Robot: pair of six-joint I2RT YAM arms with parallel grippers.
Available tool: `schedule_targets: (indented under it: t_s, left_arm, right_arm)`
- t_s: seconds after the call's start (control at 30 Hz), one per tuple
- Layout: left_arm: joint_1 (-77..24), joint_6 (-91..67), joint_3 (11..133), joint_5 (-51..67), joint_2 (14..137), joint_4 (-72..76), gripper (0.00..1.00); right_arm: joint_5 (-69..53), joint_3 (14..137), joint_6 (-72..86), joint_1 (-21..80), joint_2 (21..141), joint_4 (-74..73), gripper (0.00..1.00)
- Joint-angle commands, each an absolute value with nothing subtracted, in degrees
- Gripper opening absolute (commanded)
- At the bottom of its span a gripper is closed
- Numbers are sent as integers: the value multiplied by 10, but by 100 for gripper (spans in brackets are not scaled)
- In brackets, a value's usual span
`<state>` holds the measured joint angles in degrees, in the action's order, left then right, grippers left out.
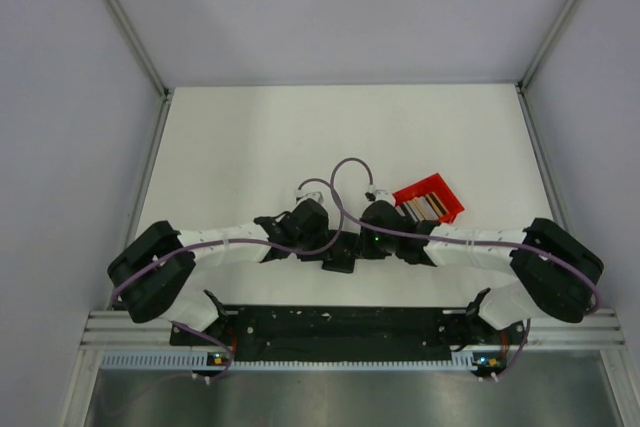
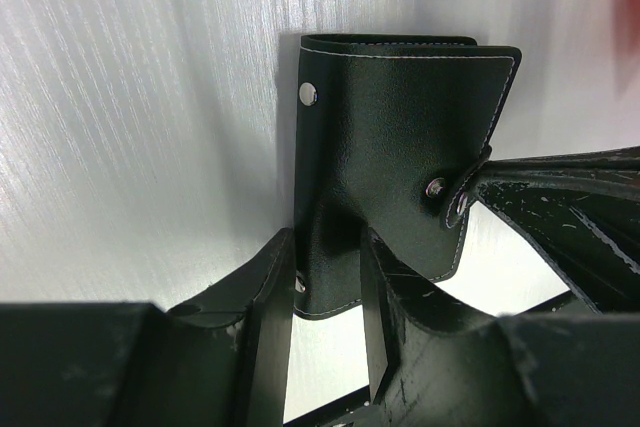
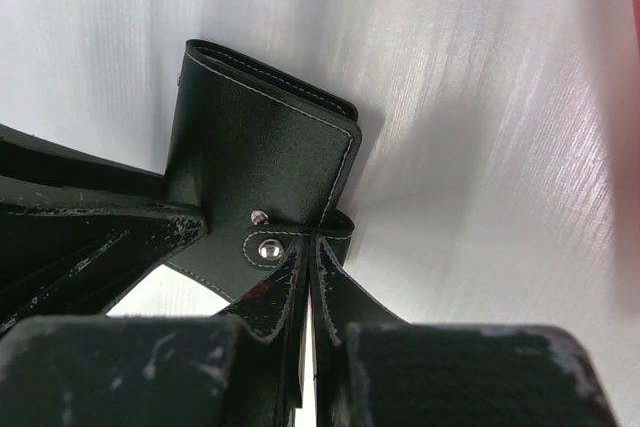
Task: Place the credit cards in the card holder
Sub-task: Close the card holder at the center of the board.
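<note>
The black card holder (image 1: 340,259) lies folded between my two grippers at the table's near middle. In the left wrist view the card holder (image 2: 400,117) shows its stitched flap and metal snaps. My left gripper (image 2: 328,252) is shut on its lower edge, one finger on each side. In the right wrist view the card holder (image 3: 260,147) has its snap tab (image 3: 275,245) pinched by my right gripper (image 3: 313,247), whose jaws are nearly together. The credit cards (image 1: 423,205), dark, tan and pale, lie stacked in a red tray (image 1: 441,190) just right of my right gripper (image 1: 358,244).
The red tray sits right of centre, close behind my right arm. White walls with metal rails enclose the table on the left, right and far sides. The arm bases and a black rail (image 1: 340,332) run along the near edge.
</note>
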<state>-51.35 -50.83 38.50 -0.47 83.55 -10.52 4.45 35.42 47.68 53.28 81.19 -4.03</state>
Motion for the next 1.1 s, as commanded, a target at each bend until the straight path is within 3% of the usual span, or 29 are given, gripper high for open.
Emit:
schedule_targets:
  t_s: [0.0, 0.4, 1.07]
  left_arm:
    - [-515, -511, 381, -3, 848, -110, 34]
    - [-515, -513, 382, -8, 846, -115, 34]
    - [-515, -511, 383, -6, 846, -115, 34]
  right_arm:
    - [47, 377, 473, 543, 796, -32, 0]
    - [67, 341, 485, 546, 736, -62, 0]
    - [78, 368, 483, 563, 798, -53, 0]
